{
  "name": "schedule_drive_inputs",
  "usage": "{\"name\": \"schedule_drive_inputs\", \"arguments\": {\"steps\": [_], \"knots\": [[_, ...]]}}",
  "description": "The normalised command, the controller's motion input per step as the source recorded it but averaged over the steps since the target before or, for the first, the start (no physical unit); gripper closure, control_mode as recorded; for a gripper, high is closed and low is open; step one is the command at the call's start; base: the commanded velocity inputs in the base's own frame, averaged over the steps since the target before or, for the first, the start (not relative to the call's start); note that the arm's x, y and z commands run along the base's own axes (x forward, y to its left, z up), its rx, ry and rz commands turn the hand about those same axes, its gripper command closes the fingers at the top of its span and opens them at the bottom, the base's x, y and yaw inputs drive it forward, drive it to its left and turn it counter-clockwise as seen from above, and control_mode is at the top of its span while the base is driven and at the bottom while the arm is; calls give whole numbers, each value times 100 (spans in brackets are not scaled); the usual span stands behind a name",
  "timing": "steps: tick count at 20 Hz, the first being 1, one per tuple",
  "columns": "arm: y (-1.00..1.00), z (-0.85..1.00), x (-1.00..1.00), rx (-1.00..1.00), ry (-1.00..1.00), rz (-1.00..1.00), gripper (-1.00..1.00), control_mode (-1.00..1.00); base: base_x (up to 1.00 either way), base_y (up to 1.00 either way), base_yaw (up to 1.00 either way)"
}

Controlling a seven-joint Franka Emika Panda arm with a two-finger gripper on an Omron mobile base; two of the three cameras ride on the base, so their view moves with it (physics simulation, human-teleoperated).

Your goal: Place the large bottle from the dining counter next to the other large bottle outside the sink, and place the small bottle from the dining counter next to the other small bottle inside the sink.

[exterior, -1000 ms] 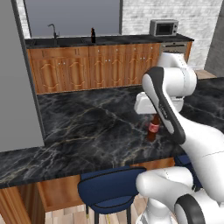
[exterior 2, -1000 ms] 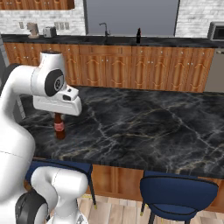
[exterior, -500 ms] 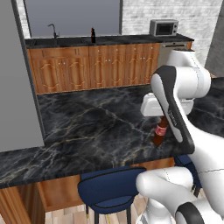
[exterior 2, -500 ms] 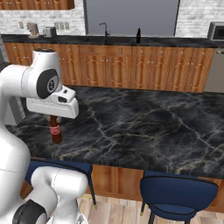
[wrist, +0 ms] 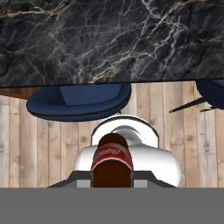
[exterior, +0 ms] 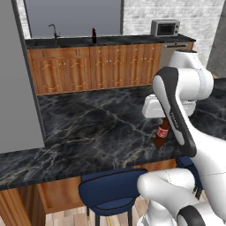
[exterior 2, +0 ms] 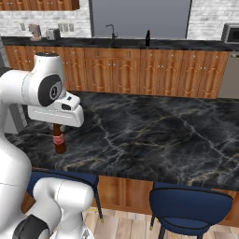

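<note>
Above the near edge of the dining counter (exterior: 97, 128) we see the gripper (exterior 2: 57, 125) pinching the small bottle (exterior 2: 59, 140) by its neck, jaws pressed against the glass. That brown, red-labelled bottle hangs roughly upright, clear of the slab, beyond the counter's front rim. Below the counter sit blue stools (exterior 2: 191, 205) on a wooden floor (wrist: 175, 144). Well behind the counter, along the far wall, stands the sink (exterior: 55, 40)

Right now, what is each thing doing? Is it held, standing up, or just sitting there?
gripper: shut on the small bottle.
small bottle: held by its neck, lifted and tilted near the dining counter's front edge.
dining counter: bare black marble top.
dark bottle: standing upright on the back counter.
blue stools: tucked at the dining counter.
</note>
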Motion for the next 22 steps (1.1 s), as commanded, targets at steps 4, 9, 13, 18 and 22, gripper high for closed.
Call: {"name": "schedule_drive_inputs", "arguments": {"steps": [4,9,13,18,22], "knots": [[0,0,0,0,0,0,100,100,-4,0,0],[0,0,0,0,0,0,100,100,-87,9,0],[0,0,0,0,0,0,100,100,-98,44,0],[0,0,0,0,0,0,100,100,-60,74,0],[0,0,0,0,0,0,100,100,-2,75,0]]}}
